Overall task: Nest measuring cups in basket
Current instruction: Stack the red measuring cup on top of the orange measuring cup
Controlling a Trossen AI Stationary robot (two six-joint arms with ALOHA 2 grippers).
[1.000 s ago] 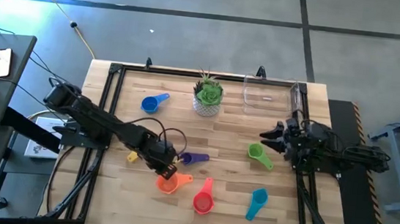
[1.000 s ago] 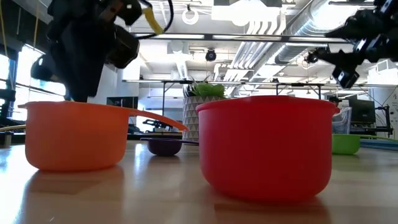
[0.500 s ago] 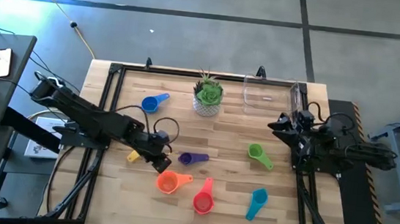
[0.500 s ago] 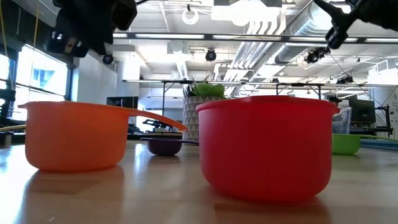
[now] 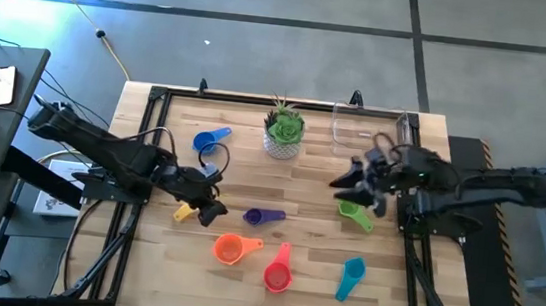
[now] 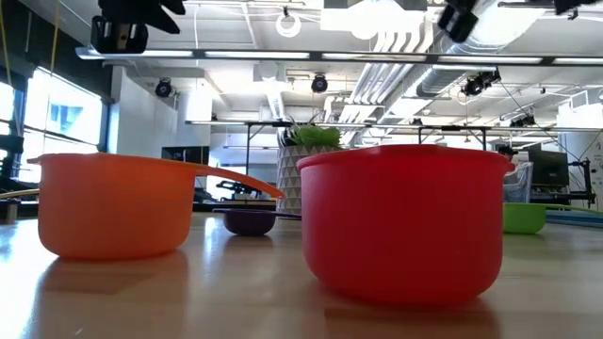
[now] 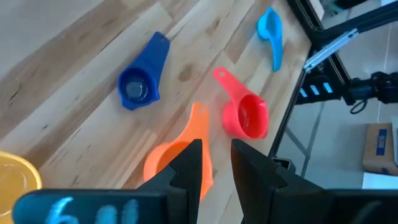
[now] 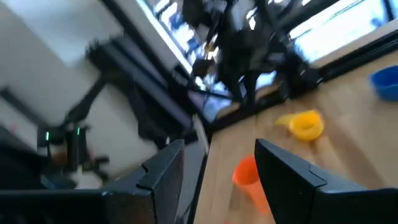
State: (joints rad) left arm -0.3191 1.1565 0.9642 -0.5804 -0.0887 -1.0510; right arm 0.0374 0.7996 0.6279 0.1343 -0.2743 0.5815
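On the left of the table point(image 5: 299, 191), the left gripper point(image 5: 209, 210) has drawn back from the orange cup point(image 5: 229, 249), which it hovered over a second ago; it now hangs, fingers a little apart and empty, between the yellow cup point(image 5: 182, 213) and the purple cup point(image 5: 265, 216). The blue cup point(image 5: 209, 142) lies beyond it, the red-pink cup point(image 5: 279, 272) and teal cup point(image 5: 351, 276) nearer the front. To the right, the right gripper point(image 5: 357, 184) has swung inward from the table's edge and hovers, fingers apart, over the green cup point(image 5: 354, 212). The basket point(image 5: 366, 125) at the far right corner holds no cup yet.
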